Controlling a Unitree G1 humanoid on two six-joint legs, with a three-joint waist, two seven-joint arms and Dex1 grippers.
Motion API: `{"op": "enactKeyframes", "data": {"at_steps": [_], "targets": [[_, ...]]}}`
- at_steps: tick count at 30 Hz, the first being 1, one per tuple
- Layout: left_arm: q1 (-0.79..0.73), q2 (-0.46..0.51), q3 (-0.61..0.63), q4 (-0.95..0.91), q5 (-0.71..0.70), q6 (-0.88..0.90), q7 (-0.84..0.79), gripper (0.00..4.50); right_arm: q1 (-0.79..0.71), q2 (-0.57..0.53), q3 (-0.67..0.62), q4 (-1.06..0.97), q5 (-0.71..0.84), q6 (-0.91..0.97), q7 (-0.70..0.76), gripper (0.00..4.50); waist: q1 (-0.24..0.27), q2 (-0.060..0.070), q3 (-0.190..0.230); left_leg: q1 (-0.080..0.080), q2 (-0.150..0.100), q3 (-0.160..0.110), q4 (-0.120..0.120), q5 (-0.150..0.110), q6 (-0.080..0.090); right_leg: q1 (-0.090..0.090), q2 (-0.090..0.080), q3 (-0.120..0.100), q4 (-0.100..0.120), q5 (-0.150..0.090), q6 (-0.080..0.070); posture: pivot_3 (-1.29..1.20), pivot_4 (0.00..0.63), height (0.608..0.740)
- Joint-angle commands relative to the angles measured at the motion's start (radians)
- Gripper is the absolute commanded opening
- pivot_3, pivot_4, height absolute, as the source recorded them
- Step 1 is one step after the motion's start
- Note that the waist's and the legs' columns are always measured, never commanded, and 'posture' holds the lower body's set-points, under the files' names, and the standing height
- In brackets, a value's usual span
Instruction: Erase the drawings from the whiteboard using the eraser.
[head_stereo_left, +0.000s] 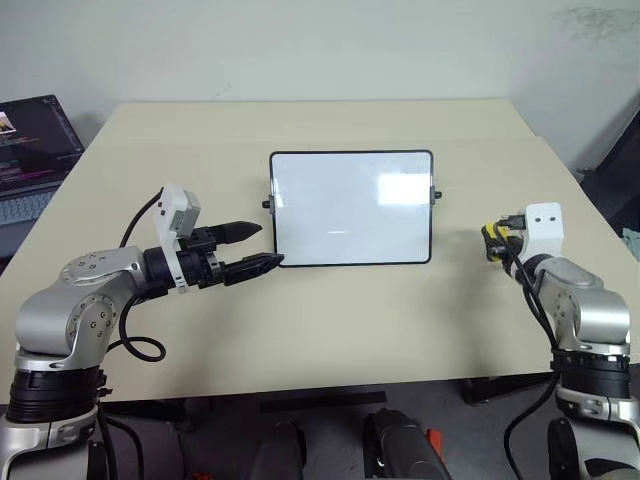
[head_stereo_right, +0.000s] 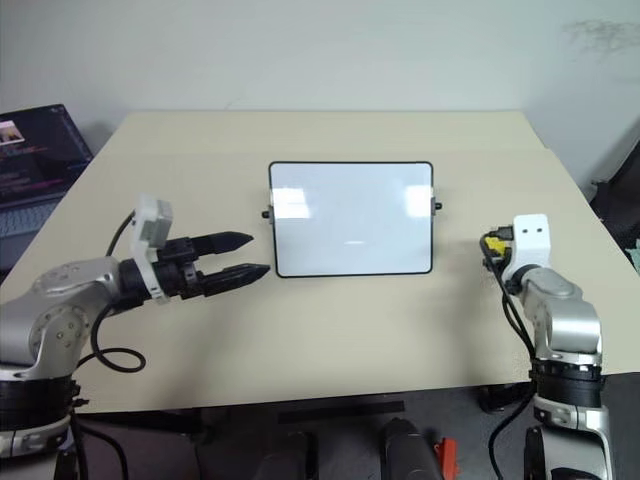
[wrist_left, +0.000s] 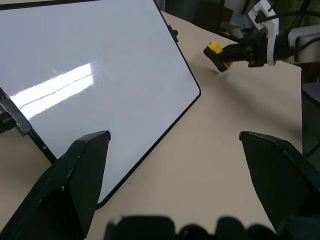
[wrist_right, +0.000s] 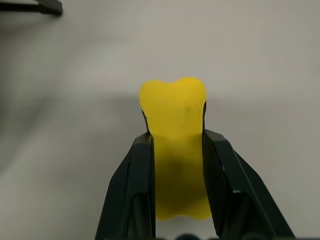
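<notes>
Two grippers flank the whiteboard (head_stereo_left: 351, 208), which stands tilted at the centre of the beige table (head_stereo_left: 330, 330); the left gripper (head_stereo_left: 262, 246) hovers at the board's 8 o'clock corner, jaws spread wide and empty; the right gripper (wrist_right: 176, 142), at the board's 3 o'clock and well apart, clamps the yellow eraser (wrist_right: 176, 130) between its fingers; a laptop (head_stereo_left: 30, 155) sits at 10 o'clock.
</notes>
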Motion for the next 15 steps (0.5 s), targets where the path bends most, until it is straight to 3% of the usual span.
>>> {"op": "enactKeyframes", "data": {"at_steps": [1, 15], "targets": [[-0.007, 0.002, 0.010, -0.013, -0.002, -0.013, -0.002, 4.50, -0.057, -0.040, 0.030, 0.057, 0.001, -0.003, 0.040, 0.96, 0.001, 0.000, 0.000, 0.000, 0.000, 0.000, 0.000, 0.000, 0.000, 0.000, 0.000, 0.000, 0.000, 0.000, 0.000, 0.00, 0.150, 0.740], [0.005, 0.014, 0.020, -0.028, -0.009, -0.001, -0.002, 4.50, -0.290, -0.092, 0.091, 0.513, -0.040, -0.222, 0.096, 0.96, -0.002, 0.000, 0.000, 0.001, 0.000, 0.001, 0.000, 0.000, 0.000, 0.001, 0.000, 0.001, 0.000, 0.001, 0.001, 0.00, 0.150, 0.740]]}}
